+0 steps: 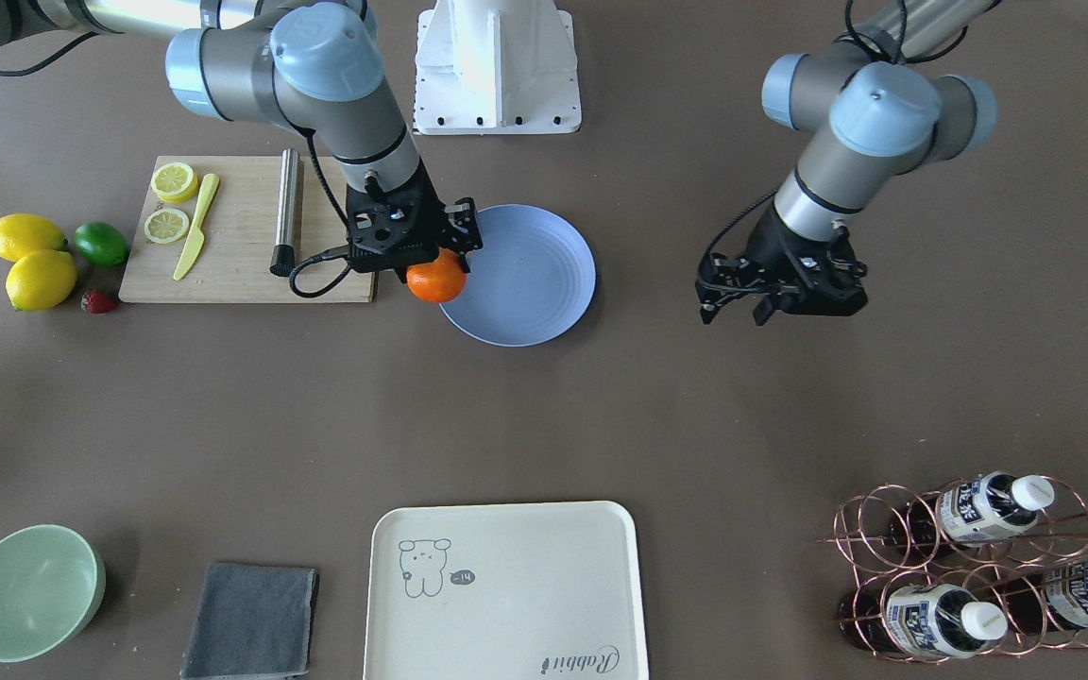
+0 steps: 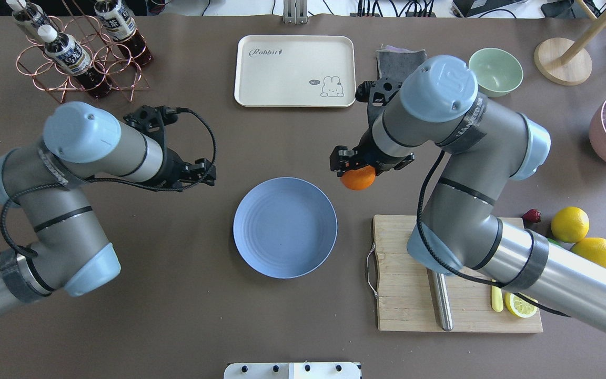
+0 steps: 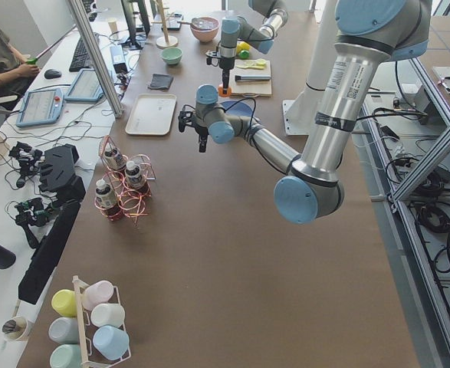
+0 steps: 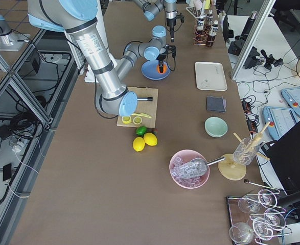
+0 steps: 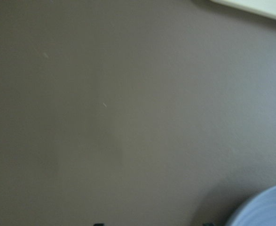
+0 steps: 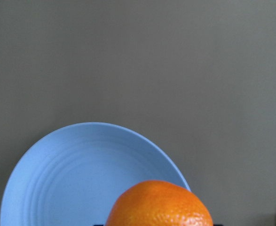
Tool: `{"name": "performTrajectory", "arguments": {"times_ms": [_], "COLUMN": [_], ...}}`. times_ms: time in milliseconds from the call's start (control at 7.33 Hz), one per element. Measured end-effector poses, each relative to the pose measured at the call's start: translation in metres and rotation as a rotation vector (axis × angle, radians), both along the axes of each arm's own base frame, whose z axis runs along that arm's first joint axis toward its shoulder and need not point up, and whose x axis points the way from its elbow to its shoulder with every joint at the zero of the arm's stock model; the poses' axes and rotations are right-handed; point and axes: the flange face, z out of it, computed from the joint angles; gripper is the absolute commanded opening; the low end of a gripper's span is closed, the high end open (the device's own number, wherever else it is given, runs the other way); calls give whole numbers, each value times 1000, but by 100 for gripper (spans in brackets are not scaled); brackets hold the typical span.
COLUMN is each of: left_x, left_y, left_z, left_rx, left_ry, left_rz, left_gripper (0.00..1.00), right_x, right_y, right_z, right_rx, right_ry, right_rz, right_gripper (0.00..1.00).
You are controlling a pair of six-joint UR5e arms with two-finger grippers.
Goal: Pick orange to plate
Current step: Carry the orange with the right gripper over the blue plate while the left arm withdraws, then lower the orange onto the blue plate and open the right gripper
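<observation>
The orange [image 1: 436, 280] hangs in the air, and my right gripper [image 1: 433, 263] is shut on it from above. In the overhead view the orange [image 2: 358, 178] is just off the far right rim of the blue plate [image 2: 284, 226]. The right wrist view shows the orange [image 6: 159, 205] low in the picture with the plate [image 6: 81, 174] below and ahead of it. The plate [image 1: 530, 283] has nothing on it. My left gripper [image 1: 735, 310] is open and holds nothing, over bare table off the plate's other side.
A wooden cutting board [image 2: 408, 273] with lemon slices, a yellow knife and a steel rod lies beside the plate. Two lemons [image 2: 569, 224], a lime and a strawberry sit past it. A cream tray [image 2: 295, 71], green bowl [image 2: 495, 71], grey cloth and bottle rack [image 2: 79, 58] line the far edge.
</observation>
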Motion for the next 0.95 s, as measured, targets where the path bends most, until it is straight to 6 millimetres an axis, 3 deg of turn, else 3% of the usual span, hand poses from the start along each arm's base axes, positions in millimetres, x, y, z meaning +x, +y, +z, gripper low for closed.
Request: {"name": "performTrajectory", "arguments": {"times_ms": [136, 273, 409, 682, 818, 955], "left_x": [-37, -59, -69, -75, -76, -76], "left_y": [-12, -17, -19, -18, -17, -17], "left_z": [25, 39, 46, 51, 53, 54], "left_rx": [26, 37, 42, 41, 39, 39], "left_ry": [-24, -36, -41, -45, -46, -47], "left_rz": [19, 27, 29, 30, 30, 31], "left_gripper": [96, 96, 96, 96, 96, 96], "right_x": [-29, -55, -74, -92, -94, -95], "right_y": [14, 25, 33, 40, 41, 40], "right_z": [-8, -12, -13, -7, -5, -5], "right_rx": [-3, -5, -3, -3, 0, 2], "right_ry": [12, 28, 43, 67, 73, 74], "right_rz": [0, -1, -6, -16, -18, -17], "right_gripper": [0, 0, 0, 0, 42, 99]}}
